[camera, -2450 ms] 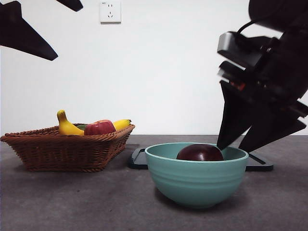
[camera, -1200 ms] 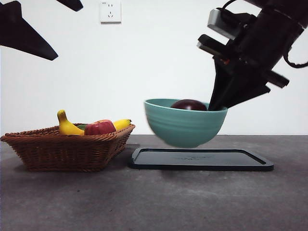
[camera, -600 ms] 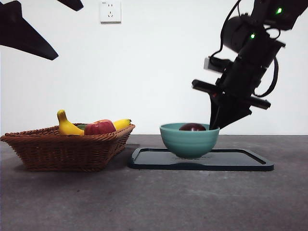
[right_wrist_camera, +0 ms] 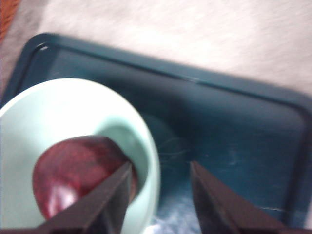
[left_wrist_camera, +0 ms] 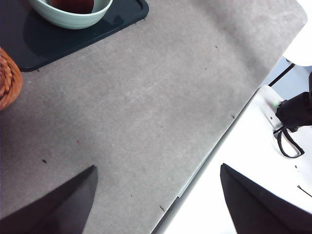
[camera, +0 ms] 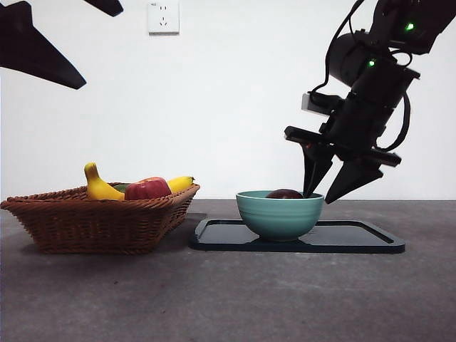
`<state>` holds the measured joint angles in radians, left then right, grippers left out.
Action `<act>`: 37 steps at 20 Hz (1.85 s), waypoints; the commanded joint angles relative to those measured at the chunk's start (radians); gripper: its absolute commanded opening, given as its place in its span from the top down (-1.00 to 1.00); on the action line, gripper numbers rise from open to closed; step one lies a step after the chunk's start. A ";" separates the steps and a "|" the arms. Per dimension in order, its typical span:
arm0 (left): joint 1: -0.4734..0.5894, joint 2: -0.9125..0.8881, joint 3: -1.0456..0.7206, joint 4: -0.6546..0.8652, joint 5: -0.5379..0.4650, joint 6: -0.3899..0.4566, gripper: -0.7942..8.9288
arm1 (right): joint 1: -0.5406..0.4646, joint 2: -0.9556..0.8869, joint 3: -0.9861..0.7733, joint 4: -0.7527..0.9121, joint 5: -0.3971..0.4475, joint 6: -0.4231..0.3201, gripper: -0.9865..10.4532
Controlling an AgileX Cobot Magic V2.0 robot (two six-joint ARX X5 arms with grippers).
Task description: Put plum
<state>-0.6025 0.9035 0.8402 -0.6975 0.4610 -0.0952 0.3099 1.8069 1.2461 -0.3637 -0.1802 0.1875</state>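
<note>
Inside the teal bowl (camera: 279, 214) lies the plum (camera: 285, 194), dark maroon and glossy, only its top showing above the rim in the front view. From the right wrist camera the plum (right_wrist_camera: 80, 173) sits against the bowl's inner wall, and the bowl (right_wrist_camera: 73, 102) itself stands on the dark tray (right_wrist_camera: 229, 131).

Just above the bowl's rim, on its side away from the basket, is the right gripper (camera: 329, 191). Its two black jaws are spread apart with a clear gap between them; one jaw tip points down inside the rim next to the plum, the other hangs outside the bowl over the tray (camera: 356, 239). Whether the inner jaw touches the rim cannot be told. Nothing is clamped between them.

Beside the tray stands a wicker basket (camera: 92, 224) holding a banana (camera: 100, 187) and a red apple (camera: 147, 189). A wall socket (camera: 163, 17) sits high on the white wall.

High over the bare grey table (left_wrist_camera: 146, 107), well away from the bowl, the left gripper (left_wrist_camera: 156, 195) has its jaws wide apart and empty.
</note>
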 commanded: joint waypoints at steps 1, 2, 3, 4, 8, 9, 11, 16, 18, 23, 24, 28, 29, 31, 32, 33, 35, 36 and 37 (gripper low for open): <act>-0.006 0.004 0.009 0.011 0.004 0.005 0.01 | -0.002 -0.068 0.026 -0.005 0.010 -0.005 0.46; -0.006 0.004 0.009 0.012 0.004 0.005 0.01 | -0.001 -0.111 0.026 -0.021 0.010 -0.005 0.46; -0.006 0.004 0.009 0.012 0.004 0.005 0.01 | -0.001 -0.160 0.026 -0.046 0.008 -0.010 0.46; -0.006 0.004 0.009 0.012 0.004 0.005 0.01 | -0.001 -0.210 0.026 -0.081 0.000 -0.020 0.46; -0.006 0.004 0.009 0.017 0.004 0.005 0.01 | 0.003 -0.432 0.026 -0.277 -0.039 -0.075 0.46; -0.006 0.004 0.009 0.017 0.004 0.005 0.01 | 0.003 -0.482 0.025 -0.335 -0.039 -0.085 0.46; -0.006 0.004 0.009 0.017 0.004 0.005 0.01 | 0.003 -0.560 0.014 -0.417 -0.039 -0.090 0.46; -0.006 0.004 0.009 0.016 0.004 0.005 0.01 | 0.013 -0.798 -0.150 -0.446 -0.057 -0.095 0.46; -0.006 0.004 0.009 0.016 0.004 0.005 0.01 | 0.024 -0.888 -0.238 -0.444 -0.096 -0.095 0.46; -0.006 0.004 0.009 0.017 0.004 0.005 0.01 | 0.062 -1.086 -0.440 -0.433 -0.158 -0.094 0.46; -0.006 0.004 0.009 0.017 0.004 0.005 0.01 | 0.064 -1.118 -0.474 -0.432 -0.164 -0.094 0.46; -0.006 0.004 0.009 0.016 0.004 0.005 0.01 | 0.064 -1.196 -0.533 -0.433 -0.172 -0.090 0.46; -0.006 0.004 0.009 0.017 0.004 0.005 0.01 | 0.064 -1.204 -0.534 -0.432 -0.174 -0.090 0.46; -0.006 0.004 0.009 0.017 0.004 0.004 0.01 | 0.064 -1.209 -0.534 -0.431 -0.186 -0.090 0.46; -0.006 0.004 0.009 0.017 0.004 0.004 0.01 | 0.064 -1.208 -0.534 -0.431 -0.187 -0.090 0.46; -0.006 0.004 0.009 0.017 0.004 0.005 0.01 | 0.064 -1.208 -0.534 -0.431 -0.187 -0.090 0.46; -0.006 0.004 0.009 0.017 0.004 0.004 0.01 | 0.064 -1.208 -0.534 -0.431 -0.187 -0.090 0.46; -0.006 0.004 0.009 0.017 0.004 0.005 0.01 | 0.064 -1.208 -0.534 -0.431 -0.187 -0.090 0.46; -0.006 0.004 0.009 0.017 0.004 0.004 0.01 | 0.064 -1.208 -0.534 -0.431 -0.187 -0.090 0.46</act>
<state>-0.6025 0.9035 0.8402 -0.6914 0.4614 -0.0952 0.3679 0.5953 0.7105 -0.8036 -0.3641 0.1013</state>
